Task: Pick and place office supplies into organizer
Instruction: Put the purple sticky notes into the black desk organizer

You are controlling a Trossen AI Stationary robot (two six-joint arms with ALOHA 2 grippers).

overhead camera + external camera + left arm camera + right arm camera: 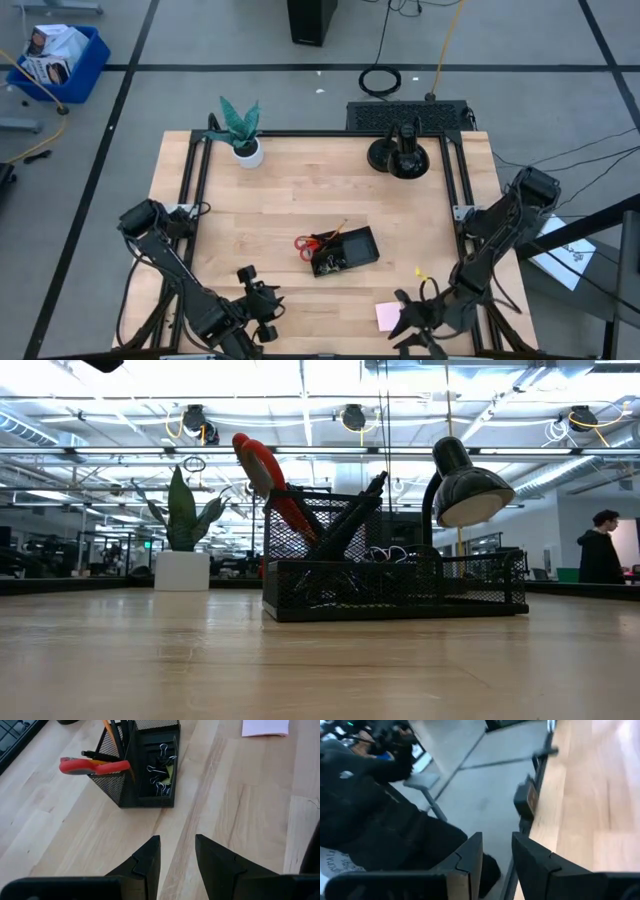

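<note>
Standing at the near edge, the left arm waits while the right arm moves: left gripper (262,305) left of the middle of the near side, right gripper (415,315) right of it, each with jaws parted a little and holding nothing. A pink sticky-note pad (388,316) lies just beside the right gripper, with a yellow tag on that arm's cable. Mid-surface, the organizer (345,250) holds the scissors (310,244), pens and clips. Judgement: the pad is next; the right jaws should approach low and pinch its edge.
</note>
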